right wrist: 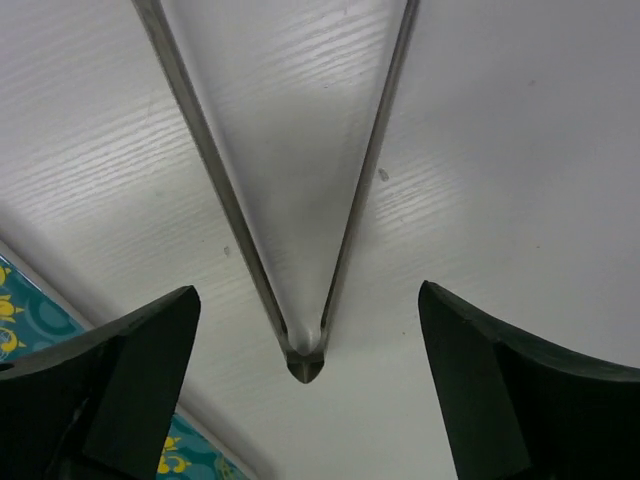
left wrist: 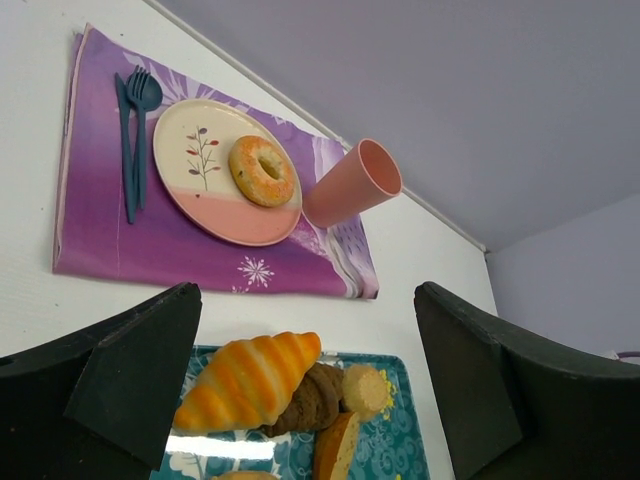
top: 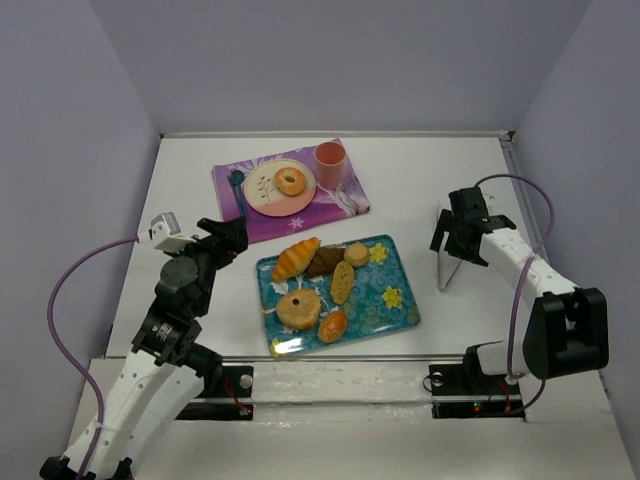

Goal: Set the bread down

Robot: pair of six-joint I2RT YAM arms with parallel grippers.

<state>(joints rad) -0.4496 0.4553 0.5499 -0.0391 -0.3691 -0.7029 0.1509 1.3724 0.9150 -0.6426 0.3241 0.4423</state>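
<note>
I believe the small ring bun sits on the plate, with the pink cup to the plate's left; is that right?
Not quite: the bun is on the plate, but the pink cup stands to its right, as the top view shows.

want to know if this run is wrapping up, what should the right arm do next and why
Probably lift the right gripper straight up and draw it back. The bread already sits on the plate, and the tongs lie flat on the table between its open jaws, untouched, so nothing seems left to hold.
</note>
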